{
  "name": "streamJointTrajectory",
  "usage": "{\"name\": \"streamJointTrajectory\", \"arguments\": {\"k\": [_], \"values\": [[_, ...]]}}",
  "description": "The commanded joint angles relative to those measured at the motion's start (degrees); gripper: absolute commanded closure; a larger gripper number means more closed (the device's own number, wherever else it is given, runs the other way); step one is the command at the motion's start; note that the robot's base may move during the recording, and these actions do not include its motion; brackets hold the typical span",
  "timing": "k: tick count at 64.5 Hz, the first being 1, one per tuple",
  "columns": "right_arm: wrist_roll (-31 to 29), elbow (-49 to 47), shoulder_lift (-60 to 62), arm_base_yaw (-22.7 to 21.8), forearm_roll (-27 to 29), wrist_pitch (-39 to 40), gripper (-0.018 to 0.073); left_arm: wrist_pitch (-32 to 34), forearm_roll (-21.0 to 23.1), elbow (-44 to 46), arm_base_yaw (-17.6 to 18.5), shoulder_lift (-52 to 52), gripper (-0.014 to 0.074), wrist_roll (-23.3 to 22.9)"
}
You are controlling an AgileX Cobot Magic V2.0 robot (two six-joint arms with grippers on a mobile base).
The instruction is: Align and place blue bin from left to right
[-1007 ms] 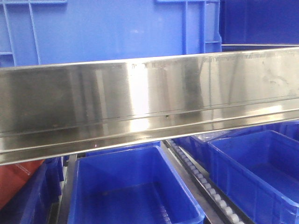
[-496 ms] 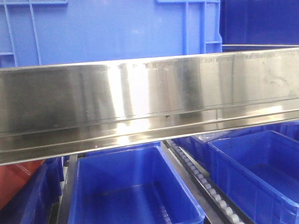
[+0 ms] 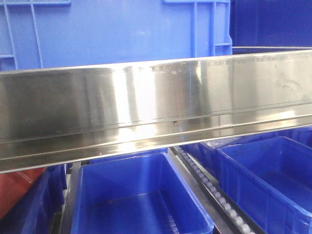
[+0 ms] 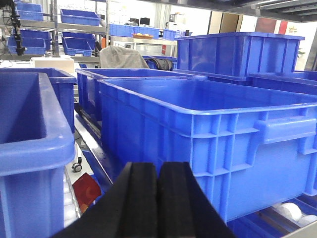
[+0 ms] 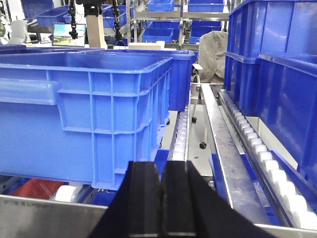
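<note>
both pincers pressed fully closed, nothing held: left gripper (image 4: 158, 198) black pads together, low in front of the large lighter-blue ribbed plastic crate (image 4: 208, 134); right gripper (image 5: 161, 198) same, below the crate's other corner (image 5: 99, 104). probably staged either side to push or square it. crate sits on the white roller track (image 5: 257, 153) behind the shiny steel rail (image 3: 156, 107), upright, open side up. long axis looks to run left-right along the rail. darker blue bins (image 3: 141, 200) on the level below.
</note>
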State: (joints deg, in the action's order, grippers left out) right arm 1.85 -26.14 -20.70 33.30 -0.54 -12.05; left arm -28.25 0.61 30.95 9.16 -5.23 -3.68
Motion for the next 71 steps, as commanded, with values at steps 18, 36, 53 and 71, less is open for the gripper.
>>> {"name": "streamJointTrajectory", "arguments": {"k": [18, 36, 53, 71], "values": [[-0.48, 0.13, 0.26, -0.02, -0.6, 1.8, 0.0721, 0.61, 0.57, -0.06, 0.21, 0.23, 0.0707, 0.07], [-0.48, 0.13, 0.26, -0.02, -0.6, 1.8, 0.0721, 0.84, -0.31, -0.94, -0.32, 0.23, 0.0707, 0.07], [-0.48, 0.13, 0.26, -0.02, -0.6, 1.8, 0.0721, 1.75, -2.12, -12.54, -5.49, 5.23, 0.0707, 0.07], [-0.48, 0.13, 0.3, -0.02, -0.6, 2.14, 0.0721, 17.06, -2.12, -25.96, -7.99, 5.23, 0.0707, 0.07]]}}
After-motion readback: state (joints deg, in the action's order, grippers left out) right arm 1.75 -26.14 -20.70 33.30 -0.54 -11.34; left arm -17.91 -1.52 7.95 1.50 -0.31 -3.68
